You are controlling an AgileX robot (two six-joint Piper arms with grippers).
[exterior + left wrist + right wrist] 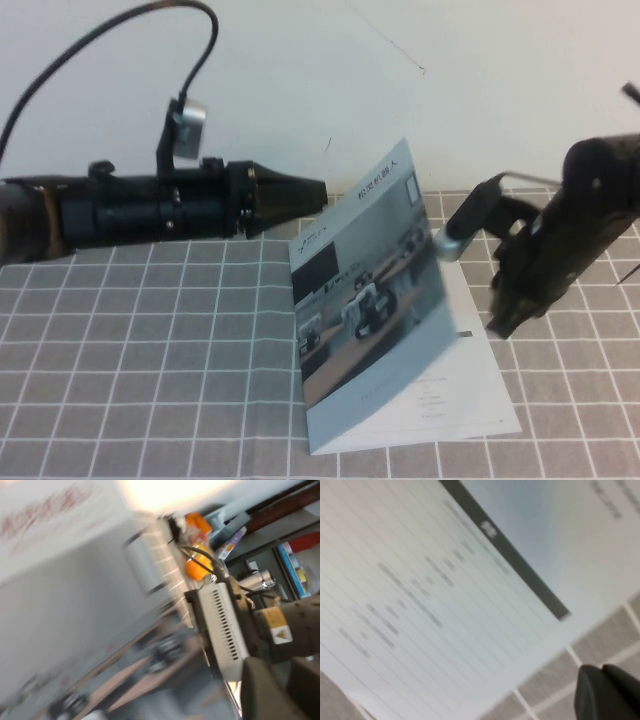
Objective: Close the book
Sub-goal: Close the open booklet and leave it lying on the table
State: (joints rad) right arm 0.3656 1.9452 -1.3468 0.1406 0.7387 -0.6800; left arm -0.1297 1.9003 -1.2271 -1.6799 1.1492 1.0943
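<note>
At the centre of the tabletop, which is covered by a grey checked cloth, the book lies half open; its lower leaf rests flat on the cloth, while the printed cover stands raised and tilted over it, hinged along the near left edge; the left arm reaches in level from the left, above the cloth, and the left pincer sits just beside the cover's upper far corner, clenched to a single tapered point with nothing seen between its tips; contact with the cover cannot be confirmed; the right pincer hangs tip-down just beside the book's right edge, over the flat leaf's margin; whether it is released or clenched cannot be told.
</note>
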